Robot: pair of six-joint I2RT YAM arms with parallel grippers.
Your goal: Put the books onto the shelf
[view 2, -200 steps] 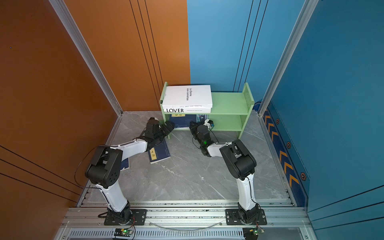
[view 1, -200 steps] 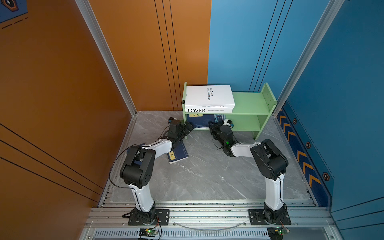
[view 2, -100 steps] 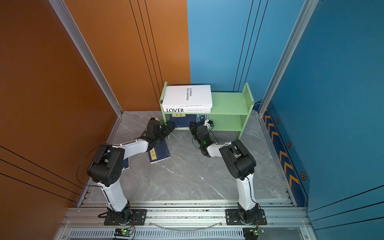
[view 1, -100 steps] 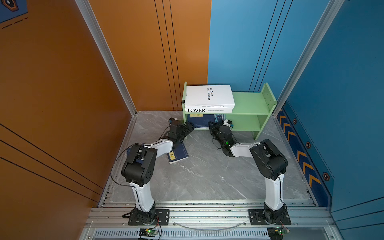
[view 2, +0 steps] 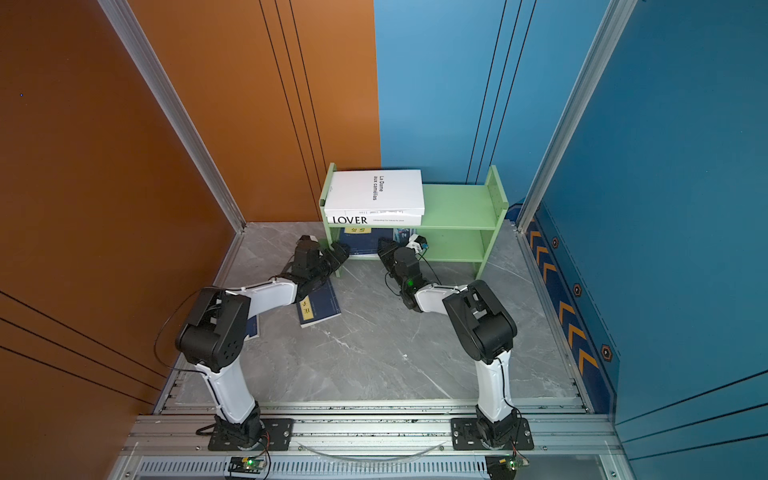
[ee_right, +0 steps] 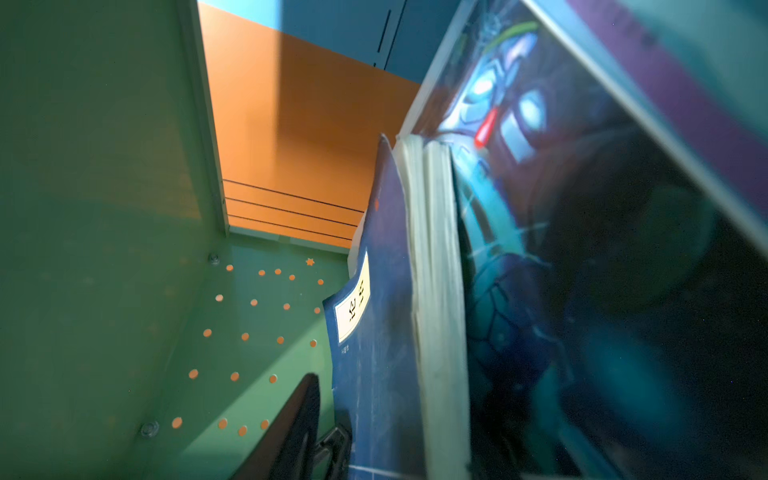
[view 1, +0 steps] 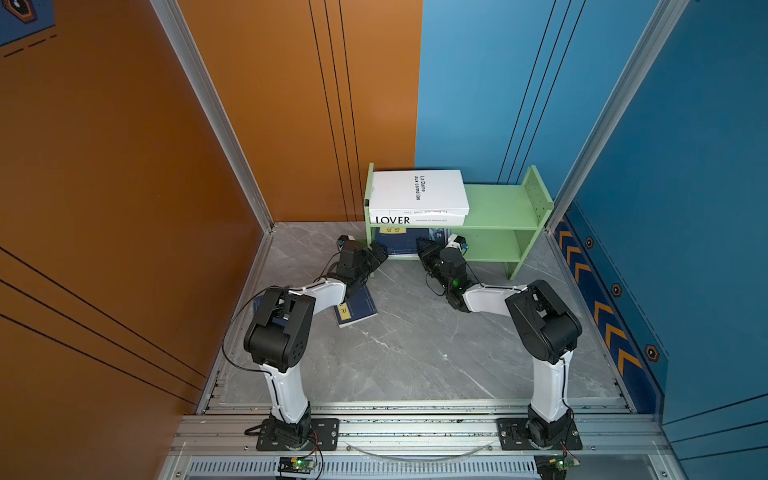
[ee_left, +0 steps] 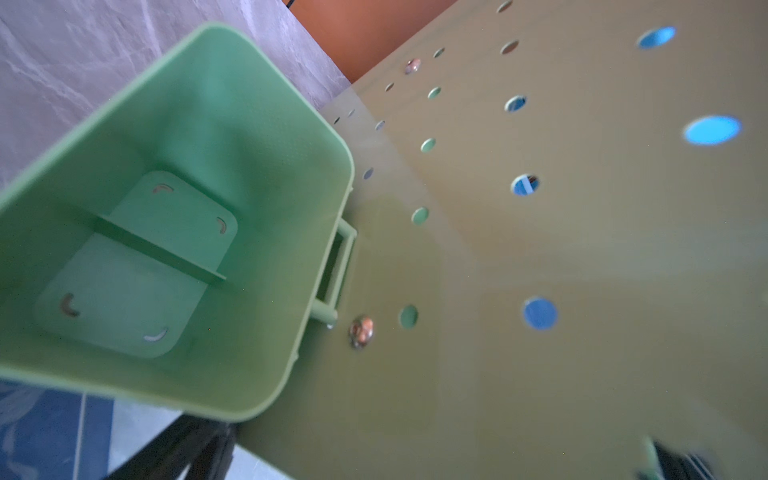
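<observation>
The light-green shelf [view 1: 494, 208] stands at the back wall. Two white books [view 1: 417, 191] lie stacked on its top tier, the lower one lettered LOVER [view 1: 390, 219]. A navy book [ee_right: 374, 332] and the teal magazine [ee_right: 561, 291] stand leaning in the lower tier. My right gripper [view 1: 428, 249] is at their front edge, open; one finger [ee_right: 299, 411] stands just off the navy cover, the other is hidden behind the pages. My left gripper [view 1: 376, 254] is open at the shelf's left side panel [ee_left: 540, 249], beside the green cup [ee_left: 166, 208]. Another navy book [view 1: 355, 309] lies on the floor.
A further navy book [view 2: 252, 326] lies partly under the left arm's elbow. Orange and blue walls close in the grey marbled floor [view 1: 415, 353] on three sides. The right halves of both shelf tiers are bare.
My right gripper's jaws have opened off the standing navy book and magazine. The left arm's elbow has shifted slightly; its gripper stays at the side panel.
</observation>
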